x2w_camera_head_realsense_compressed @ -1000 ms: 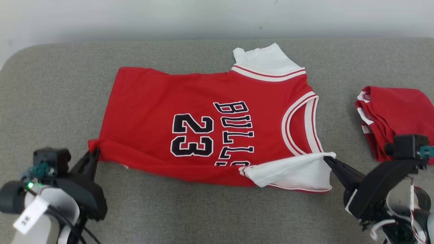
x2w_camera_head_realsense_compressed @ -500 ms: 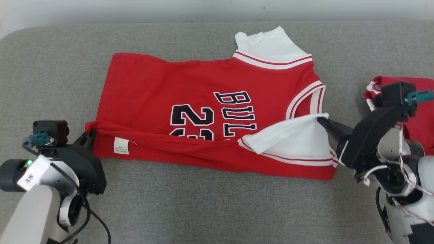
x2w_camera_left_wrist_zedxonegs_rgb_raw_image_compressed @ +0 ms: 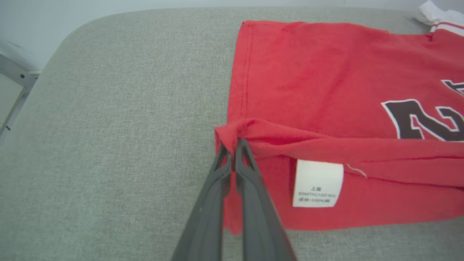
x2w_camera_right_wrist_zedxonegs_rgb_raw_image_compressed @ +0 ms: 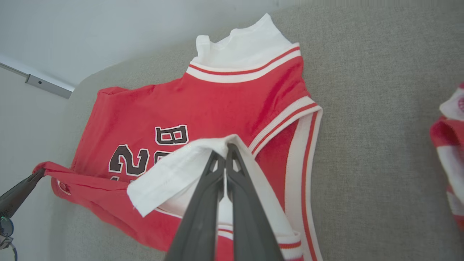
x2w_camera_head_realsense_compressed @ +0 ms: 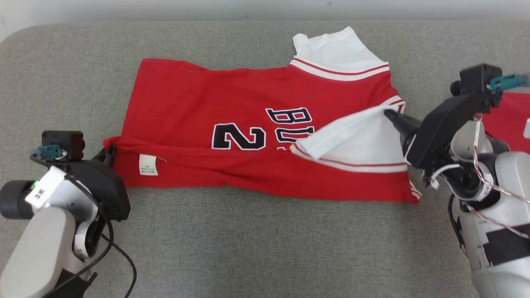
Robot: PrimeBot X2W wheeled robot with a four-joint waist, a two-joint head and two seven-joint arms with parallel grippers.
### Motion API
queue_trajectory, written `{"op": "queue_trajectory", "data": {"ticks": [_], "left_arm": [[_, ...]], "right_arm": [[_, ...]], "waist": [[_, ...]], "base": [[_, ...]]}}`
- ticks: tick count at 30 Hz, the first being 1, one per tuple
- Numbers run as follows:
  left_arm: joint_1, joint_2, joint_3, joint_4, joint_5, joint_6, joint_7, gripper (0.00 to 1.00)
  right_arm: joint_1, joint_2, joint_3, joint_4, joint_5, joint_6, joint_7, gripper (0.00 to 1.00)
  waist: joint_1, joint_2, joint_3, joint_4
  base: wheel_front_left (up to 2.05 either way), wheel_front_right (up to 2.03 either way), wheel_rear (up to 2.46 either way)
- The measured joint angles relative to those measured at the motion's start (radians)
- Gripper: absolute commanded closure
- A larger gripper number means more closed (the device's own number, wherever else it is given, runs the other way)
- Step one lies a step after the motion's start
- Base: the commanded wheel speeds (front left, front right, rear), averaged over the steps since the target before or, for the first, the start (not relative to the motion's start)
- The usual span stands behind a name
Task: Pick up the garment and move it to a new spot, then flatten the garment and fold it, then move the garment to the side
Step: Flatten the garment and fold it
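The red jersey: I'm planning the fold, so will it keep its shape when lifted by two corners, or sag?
Likely floppy: the red jersey bunches and creases where the jaws of the left gripper pinch its hem corner. Probably light: the raised white sleeve hangs from the right gripper. Its middle would likely sag between the grips.

Grey woven-fabric padded surface [x2w_camera_head_realsense_compressed: 265, 248], matte and evenly lit, with a rounded far-left corner [x2w_camera_head_realsense_compressed: 18, 39]; plain pale wall [x2w_camera_head_realsense_compressed: 165, 8] behind its far edge; pale frame member [x2w_camera_left_wrist_zedxonegs_rgb_raw_image_compressed: 14, 72] beside that corner in the left wrist view; short grey metal strip [x2w_camera_right_wrist_zedxonegs_rgb_raw_image_compressed: 47, 87] in the right wrist view.
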Motion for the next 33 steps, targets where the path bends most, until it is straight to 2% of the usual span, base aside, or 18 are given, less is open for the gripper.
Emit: {"op": "queue_trajectory", "data": {"ticks": [8,9,10,11,12,20,24,27,29,33], "left_arm": [[-0.028,-0.012,-0.019,0.047,0.002,-0.016,-0.014,1.0],[-0.031,-0.015,-0.021,0.051,0.005,-0.016,-0.018,1.0],[-0.037,-0.018,-0.023,0.056,0.01,-0.016,-0.023,0.66],[-0.043,-0.021,-0.023,0.06,0.015,-0.016,-0.03,0.41],[-0.049,-0.023,-0.023,0.063,0.021,-0.016,-0.037,0.0],[-0.065,-0.024,-0.03,0.098,0.04,-0.017,-0.1,0.0],[-0.053,0.003,-0.032,0.098,0.058,-0.016,-0.152,0.0],[0.0,0.018,-0.044,0.077,0.066,-0.018,-0.188,0.0],[0.049,0.025,-0.063,0.063,0.077,-0.035,-0.212,0.0],[0.155,0.038,-0.085,0.037,0.097,-0.035,-0.252,0.0]], "right_arm": [[-0.059,0.001,0.021,0.091,-0.028,0.024,-0.053,1.0],[-0.058,0.001,0.026,0.103,-0.029,0.027,-0.061,0.97],[-0.059,0.002,0.029,0.112,-0.03,0.037,-0.071,0.0],[-0.063,0.006,0.028,0.123,-0.03,0.039,-0.084,0.0],[-0.072,0.01,0.027,0.133,-0.03,0.041,-0.096,0.0],[-0.097,0.026,0.02,0.164,-0.025,0.091,-0.207,0.0],[-0.079,0.026,0.017,0.149,-0.025,0.114,-0.256,0.0],[-0.006,0.024,0.019,0.123,-0.025,0.131,-0.272,0.0],[0.056,0.018,0.021,0.105,-0.028,0.134,-0.282,0.0],[0.179,-0.007,0.009,0.045,-0.052,0.136,-0.327,0.0]], "waist": [[0.0,0.0,0.009,0.001],[0.0,0.0,0.01,0.001],[0.0,0.0,0.011,0.001],[0.0,0.0,0.013,0.001],[0.0,0.0,0.014,0.002],[0.0,0.0,0.002,0.006],[-0.0001,-0.0001,-0.021,0.006],[-0.0001,0.0,-0.044,0.004],[-0.0001,0.0,-0.062,0.002],[-0.0002,-0.0001,-0.107,-0.005]], "base": [[0.0,0.0,0.0],[0.0,0.0,0.0],[0.0,0.0,0.0],[0.0,0.0,0.0],[0.0,0.0,0.0],[0.0,0.0,0.0],[0.0,0.0,0.0],[0.0,0.0,0.0],[0.0,0.0,0.0],[0.0,0.0,0.0]]}}
